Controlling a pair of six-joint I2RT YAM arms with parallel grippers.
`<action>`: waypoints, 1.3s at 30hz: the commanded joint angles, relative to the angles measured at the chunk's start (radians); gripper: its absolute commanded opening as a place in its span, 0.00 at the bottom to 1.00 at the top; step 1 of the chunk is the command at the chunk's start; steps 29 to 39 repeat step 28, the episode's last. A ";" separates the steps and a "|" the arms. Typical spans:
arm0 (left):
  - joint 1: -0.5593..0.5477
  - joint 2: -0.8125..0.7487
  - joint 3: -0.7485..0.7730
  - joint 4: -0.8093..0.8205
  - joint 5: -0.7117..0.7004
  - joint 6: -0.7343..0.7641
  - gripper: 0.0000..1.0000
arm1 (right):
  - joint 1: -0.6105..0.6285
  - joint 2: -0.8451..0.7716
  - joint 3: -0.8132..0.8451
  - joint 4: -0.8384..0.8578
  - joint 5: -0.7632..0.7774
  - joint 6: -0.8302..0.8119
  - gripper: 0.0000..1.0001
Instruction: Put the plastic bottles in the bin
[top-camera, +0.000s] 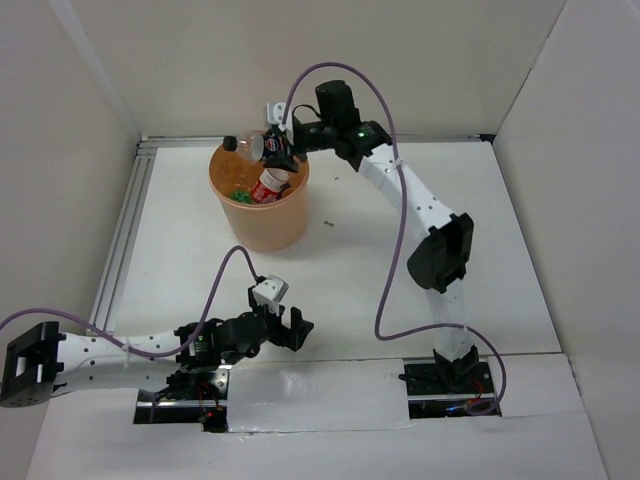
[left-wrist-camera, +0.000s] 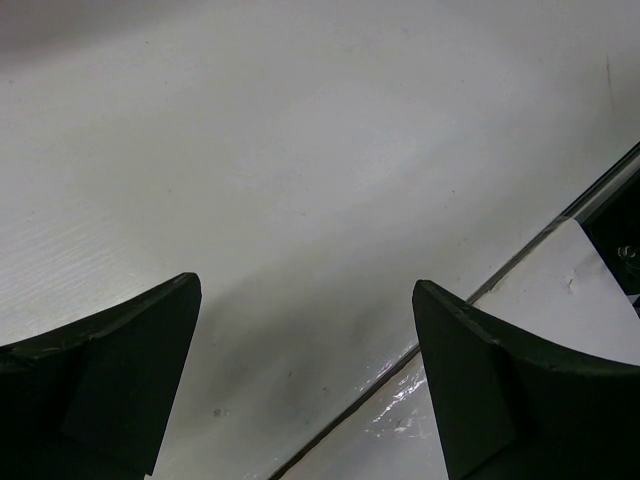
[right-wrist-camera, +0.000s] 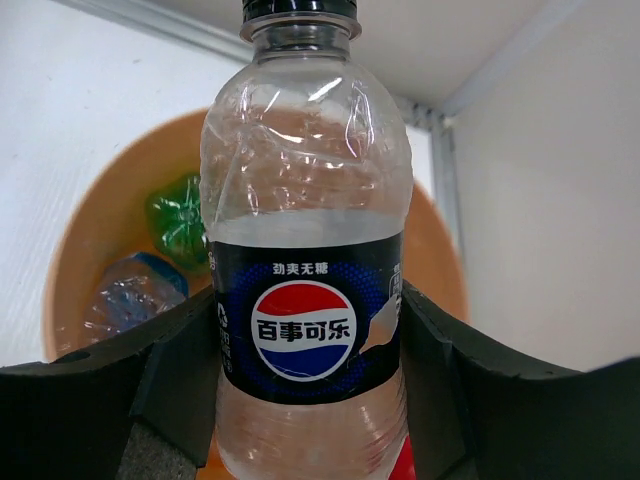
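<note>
The right jaws hold a clear Pepsi bottle (right-wrist-camera: 305, 250) level above the orange bin (top-camera: 262, 225), cap toward its left rim, so that letting go should drop it inside. They stand part-closed on the labelled waist, a pad touching each side. A green bottle (right-wrist-camera: 180, 220), a blue-labelled one (right-wrist-camera: 130, 295) and a red-labelled one (top-camera: 268, 187) lie in the bin. The left jaws gape wide and empty, low over the surface (left-wrist-camera: 300, 150), seemingly parked clear.

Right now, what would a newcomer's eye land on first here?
The clear bottle with a dark blue label stands out, clamped in the right gripper above the orange bin toward the far left of the table. The bin already holds other bottles; the left gripper sits open well in front of the bin.
</note>
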 joint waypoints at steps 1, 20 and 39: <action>-0.014 0.008 -0.002 0.064 -0.033 0.020 1.00 | -0.008 0.035 0.109 0.042 0.018 0.127 0.54; -0.005 0.122 0.180 0.164 -0.024 0.245 1.00 | -0.226 -0.505 -0.519 0.125 0.753 0.602 1.00; 0.079 0.166 0.263 0.089 0.052 0.279 1.00 | -0.385 -0.944 -1.112 0.192 0.987 0.691 1.00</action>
